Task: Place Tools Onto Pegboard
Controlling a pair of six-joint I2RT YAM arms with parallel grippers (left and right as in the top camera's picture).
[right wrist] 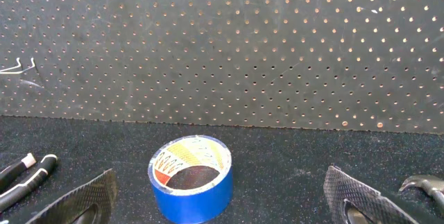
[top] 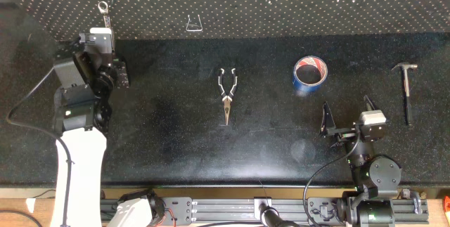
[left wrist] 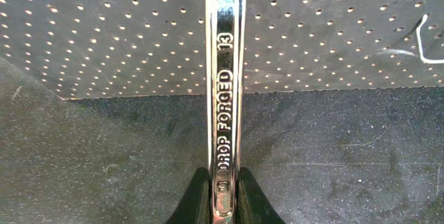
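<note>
One wrench (top: 104, 10) sits pinched in the left pincer (top: 107, 31), seen from above, its ring end showing against the pegboard (top: 225, 2). On the black table (top: 176, 135), a blue tape roll (top: 309, 74) lies ahead of the right pincer (top: 348, 114), with pliers (top: 227, 93) and a hammer (top: 406, 90) to either side. In the left wrist view, the fingers (left wrist: 198, 200) clamp the wrench's shank. In the right wrist view, the fingers are spread wide, and the tape lies just beyond them.

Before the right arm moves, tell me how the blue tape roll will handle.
The blue tape roll sits flat, hole up, so a push should slide it, not roll it. The hollow ring looks stiff and probably light.
</note>
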